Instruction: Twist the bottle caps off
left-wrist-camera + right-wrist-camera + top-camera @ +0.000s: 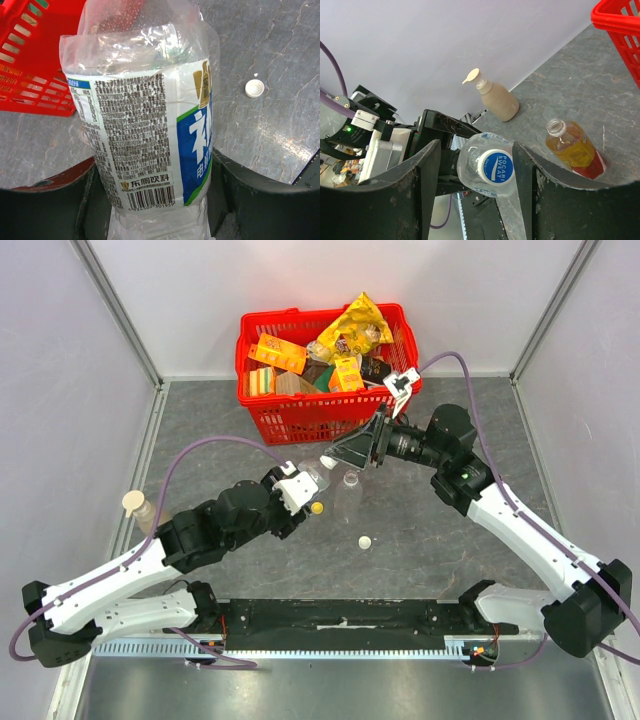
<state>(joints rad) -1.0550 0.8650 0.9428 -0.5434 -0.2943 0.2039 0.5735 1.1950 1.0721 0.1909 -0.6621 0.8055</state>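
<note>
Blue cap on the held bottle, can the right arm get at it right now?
Likely yes: the right gripper straddles the blue cap, jaws open, nothing between, and the left gripper clamps the bottle.

A cap (366, 541) lies on the table (200, 420), before the basket (300, 422).

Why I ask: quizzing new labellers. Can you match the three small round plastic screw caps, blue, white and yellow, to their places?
Things: 1 blue round plastic screw cap; 2 white round plastic screw cap; 3 yellow round plastic screw cap.
Places: A loose on the grey table beside the left gripper; B screwed on the clear plastic bottle; C loose, alone, farther from that gripper.
Pairs: 1-B, 2-C, 3-A.
</note>
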